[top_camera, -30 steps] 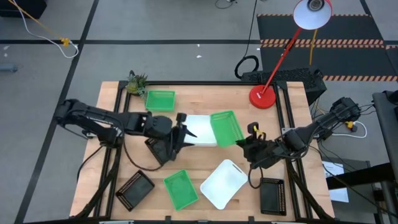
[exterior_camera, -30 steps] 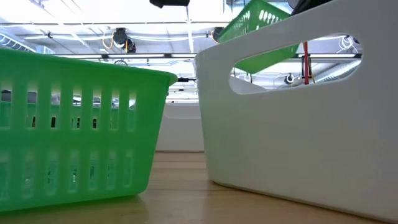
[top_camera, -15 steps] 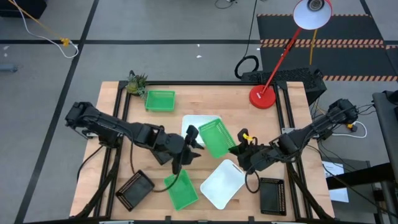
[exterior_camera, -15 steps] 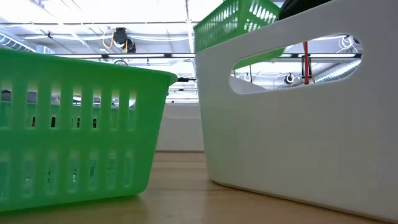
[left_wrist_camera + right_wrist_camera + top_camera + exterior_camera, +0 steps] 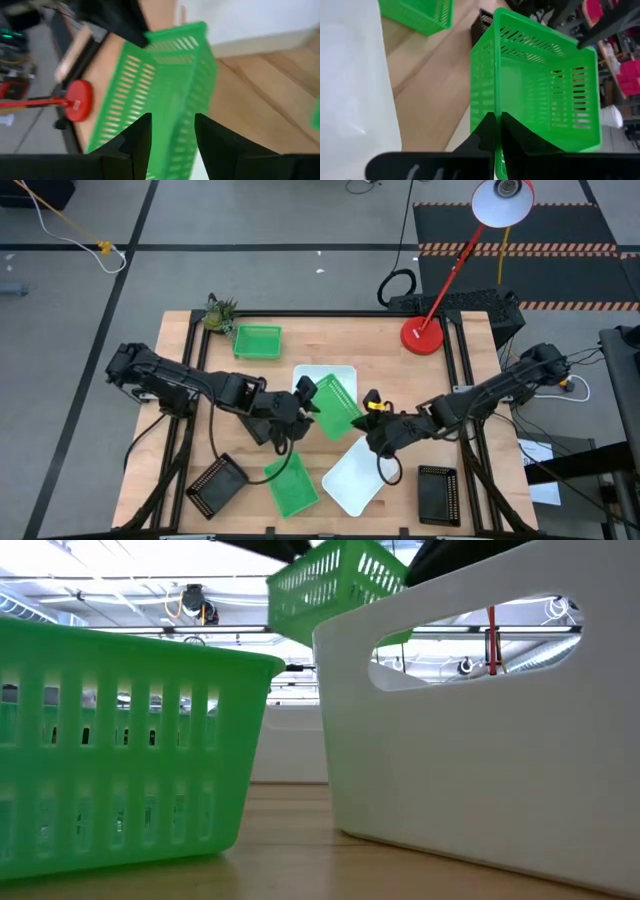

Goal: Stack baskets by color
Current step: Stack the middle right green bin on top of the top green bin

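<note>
A bright green basket (image 5: 336, 406) hangs tilted over a white basket (image 5: 325, 376) at the table's middle. My right gripper (image 5: 368, 418) is shut on it from the right. My left gripper (image 5: 308, 398) stands open at its left end, one finger on each side of the wall (image 5: 175, 125). The low view shows the held basket (image 5: 330, 585) high above the tabletop. Two more green baskets (image 5: 257, 340) (image 5: 292, 485), a second white one (image 5: 355, 475) and black ones (image 5: 217, 485) (image 5: 438, 495) rest on their bottoms. My left gripper has the green basket's wall between its spread fingers (image 5: 137, 137); whether they touch it I cannot tell. My right gripper pinches the rim of the basket's side wall (image 5: 496, 107), one finger inside and one outside, coming slanting down from the table's right. The basket is lifted clear and tilted.
A third black basket (image 5: 255, 426) lies under my left arm. The red lamp base (image 5: 422, 335) stands at the far right and a leafy toy (image 5: 220, 313) at the far left corner. Bare wood shows between the far green basket and the lamp.
My right gripper has carried the green basket toward the table's left and a little nearer, rolling its wrist, so the basket has turned about and tipped. My left gripper has hardly moved from its place, but has rolled.
</note>
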Controlling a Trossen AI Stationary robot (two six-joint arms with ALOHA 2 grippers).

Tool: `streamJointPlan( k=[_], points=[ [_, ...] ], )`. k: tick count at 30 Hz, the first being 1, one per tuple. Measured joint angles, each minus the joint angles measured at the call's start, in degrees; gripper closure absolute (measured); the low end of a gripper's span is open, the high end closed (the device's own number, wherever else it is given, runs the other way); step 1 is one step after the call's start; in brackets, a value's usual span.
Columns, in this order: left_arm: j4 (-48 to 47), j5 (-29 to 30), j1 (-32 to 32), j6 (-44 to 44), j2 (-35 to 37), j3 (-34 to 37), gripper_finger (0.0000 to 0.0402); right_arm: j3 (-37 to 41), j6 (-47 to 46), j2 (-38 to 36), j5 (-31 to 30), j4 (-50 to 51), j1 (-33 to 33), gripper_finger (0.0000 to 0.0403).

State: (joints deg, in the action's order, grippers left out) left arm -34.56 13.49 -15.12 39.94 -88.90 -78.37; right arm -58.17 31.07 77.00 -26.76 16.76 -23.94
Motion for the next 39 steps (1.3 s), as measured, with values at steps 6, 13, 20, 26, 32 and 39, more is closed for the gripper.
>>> streamJointPlan(
  k=[6, 13, 20, 26, 32, 39],
  points=[
    [-3.6, -2.7, 1.3, -1.5, 0.0, 0.0, 0.0253, 0.0, 1.5, 1.7, 1.6, -2.3, 1.8, 0.0399],
    [-7.2, -3.2, 2.5, -1.6, 0.0, 0.0, 0.0315, 0.0, 3.2, 1.7, 1.7, -2.4, 1.9, 0.0399],
    [-7.8, -3.5, 3.1, -1.0, 0.0, 0.1, 0.0383, 0.0, 4.3, 1.7, 1.6, -3.1, 1.9, 0.0399],
    [-7.8, -5.0, 3.2, 0.1, 0.0, 0.1, 0.0385, 0.0, 3.5, 1.7, 1.5, -4.4, 1.9, 0.0385],
    [-8.2, -5.2, 3.2, -2.8, 0.0, 0.1, 0.0389, 0.0, 0.1, 1.4, 1.4, -8.6, 1.8, 0.0313],
    [-10.6, -1.1, 3.1, -7.7, 0.0, 0.1, 0.0390, 0.0, -5.7, -1.6, 1.2, -9.8, 1.7, 0.0240]
  ],
)
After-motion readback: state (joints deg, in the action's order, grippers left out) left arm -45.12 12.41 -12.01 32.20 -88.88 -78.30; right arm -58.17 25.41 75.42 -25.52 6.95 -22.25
